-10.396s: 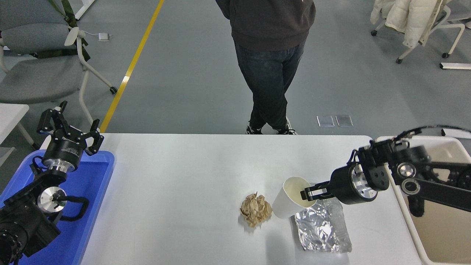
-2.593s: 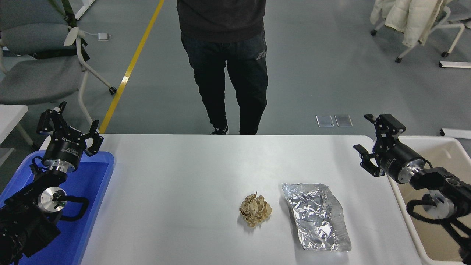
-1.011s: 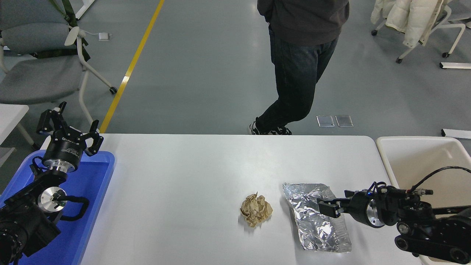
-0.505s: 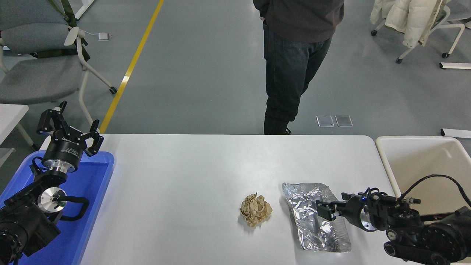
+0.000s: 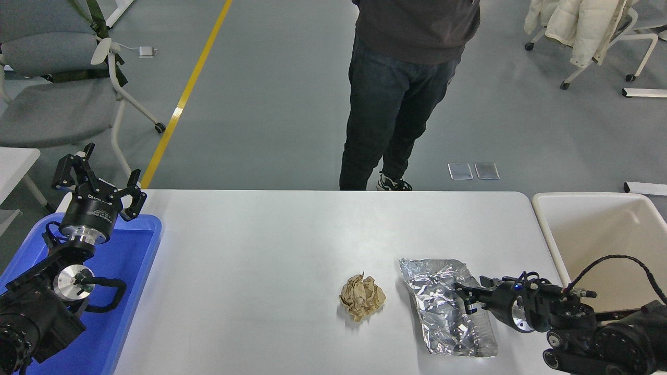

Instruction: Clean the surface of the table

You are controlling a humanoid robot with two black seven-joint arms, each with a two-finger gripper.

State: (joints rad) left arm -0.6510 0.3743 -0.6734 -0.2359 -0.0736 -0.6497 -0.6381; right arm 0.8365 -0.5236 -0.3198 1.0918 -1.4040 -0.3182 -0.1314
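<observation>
My right gripper (image 5: 467,301) has dropped low onto foil sheet (image 5: 448,307), grip state unreadable; cup gone from worktop (image 5: 260,260), crumpled paper (image 5: 362,297) left.

One desk (image 5: 271,250) is carrying two loose items: one crumpled brown paper ball (image 5: 362,297) and one wrinkled silver foil sheet (image 5: 443,304). Two containers are flanking it: one blue tray (image 5: 133,281) at the left, one beige bin (image 5: 594,229) at the right. Two black tools are showing: one left tool (image 5: 99,179), one right tool (image 5: 469,298). One person (image 5: 401,78) is standing beyond. Two chairs are sitting on the floor: one grey (image 5: 52,99), one draped with a white coat (image 5: 583,31).
</observation>
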